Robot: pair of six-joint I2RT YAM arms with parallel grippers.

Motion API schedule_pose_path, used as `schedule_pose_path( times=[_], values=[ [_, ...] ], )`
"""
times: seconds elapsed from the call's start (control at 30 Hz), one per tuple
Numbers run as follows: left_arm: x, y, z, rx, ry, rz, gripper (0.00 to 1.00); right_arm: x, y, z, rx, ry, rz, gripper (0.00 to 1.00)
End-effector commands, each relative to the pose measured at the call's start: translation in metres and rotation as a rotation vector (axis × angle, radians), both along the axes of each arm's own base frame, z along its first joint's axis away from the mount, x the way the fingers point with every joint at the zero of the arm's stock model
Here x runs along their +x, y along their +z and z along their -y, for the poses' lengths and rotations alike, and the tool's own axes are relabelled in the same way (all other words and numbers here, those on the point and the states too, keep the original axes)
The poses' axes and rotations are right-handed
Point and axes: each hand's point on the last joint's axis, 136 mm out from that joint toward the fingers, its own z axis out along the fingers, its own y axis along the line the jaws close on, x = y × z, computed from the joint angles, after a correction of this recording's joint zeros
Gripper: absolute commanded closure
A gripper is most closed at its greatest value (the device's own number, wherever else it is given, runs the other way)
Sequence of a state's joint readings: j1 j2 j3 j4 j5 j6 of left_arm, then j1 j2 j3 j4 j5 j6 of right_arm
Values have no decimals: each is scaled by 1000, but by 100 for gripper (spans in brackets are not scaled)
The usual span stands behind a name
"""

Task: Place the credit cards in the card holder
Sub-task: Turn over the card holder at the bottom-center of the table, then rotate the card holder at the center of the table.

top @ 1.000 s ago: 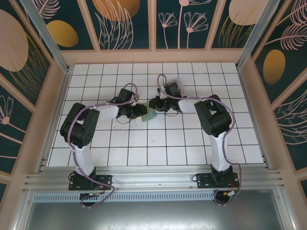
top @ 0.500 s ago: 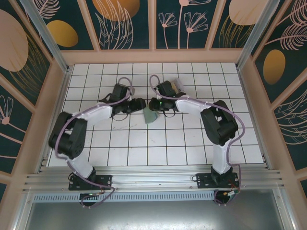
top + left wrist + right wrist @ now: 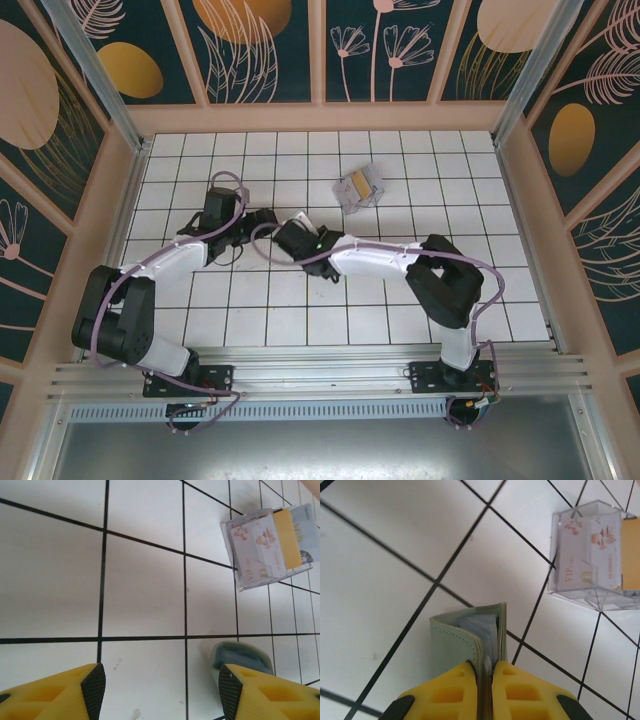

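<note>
The card holder (image 3: pixel 462 632), a folded sage-green wallet with pale blue-grey leaves inside, is held edge-on just above the tiles. My right gripper (image 3: pixel 485 672) is shut on its open edge. In the top view the right gripper (image 3: pixel 287 238) sits left of centre, close to my left gripper (image 3: pixel 260 222). The left gripper (image 3: pixel 162 692) is open with bare tile between its pads, and a blurred corner of the card holder (image 3: pixel 241 656) lies beside its right finger. The credit cards (image 3: pixel 360 187) lie in a clear box, pale with one yellow-orange card (image 3: pixel 287 537), apart from both grippers.
The clear plastic box (image 3: pixel 590 555) stands on the white tiled floor (image 3: pixel 300 300), right of centre toward the back. Wooden walls with patterned panels enclose the floor on three sides. My right forearm (image 3: pixel 370 258) stretches across the middle tiles.
My left gripper opened, let go of the card holder and drew back left. The right arm turned with the card holder, uncovering the box of cards.
</note>
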State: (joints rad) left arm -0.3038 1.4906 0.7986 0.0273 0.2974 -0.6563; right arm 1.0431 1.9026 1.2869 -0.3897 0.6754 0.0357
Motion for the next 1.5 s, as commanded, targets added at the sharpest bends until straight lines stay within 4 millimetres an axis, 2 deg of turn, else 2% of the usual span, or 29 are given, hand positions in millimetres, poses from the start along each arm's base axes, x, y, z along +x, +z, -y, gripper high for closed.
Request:
schedule_pose_path(
  times=[0.0,0.1,0.33,0.5,0.57,0.63,0.7,0.8,0.87,1.0,1.03,1.1,1.2,1.3,1.47],
  values=[
    [3,12,-8,-10,28,55,36,0,-3,0,-51,17,89,85],
    [0,10,-16,-11,47,49,36,-13,-6,-4,-30,34,72,65],
    [4,13,-17,-18,54,53,36,-50,37,-41,344,115,-79,59],
    [10,22,-6,-43,2,64,37,-70,60,-45,516,143,-178,55],
    [14,30,3,-60,-46,75,40,-82,65,-44,613,157,-275,55],
    [18,39,14,-95,-105,89,43,-93,59,-35,685,130,-364,57],
    [22,47,24,-124,-152,100,46,-99,45,-17,753,65,-427,59],
    [29,57,42,-133,-210,118,50,-107,24,12,851,-42,-538,73],
    [29,61,62,-135,-269,126,51,-118,12,19,874,-67,-590,77],
    [23,47,107,-110,-398,83,54,-136,-15,27,896,-125,-685,79],
    [21,35,115,-97,-421,52,54,-137,-20,28,917,-148,-699,80],
    [16,15,121,-54,-433,5,56,-133,-27,27,976,-178,-721,81],
    [2,-12,116,-31,-430,-52,58,-113,-37,33,1013,-243,-700,82],
    [-13,-27,109,-39,-419,-82,58,-85,-43,38,1032,-295,-671,83],
    [-40,-50,100,-48,-413,-140,59,-32,-37,31,1045,-254,-614,83]
  ],
)
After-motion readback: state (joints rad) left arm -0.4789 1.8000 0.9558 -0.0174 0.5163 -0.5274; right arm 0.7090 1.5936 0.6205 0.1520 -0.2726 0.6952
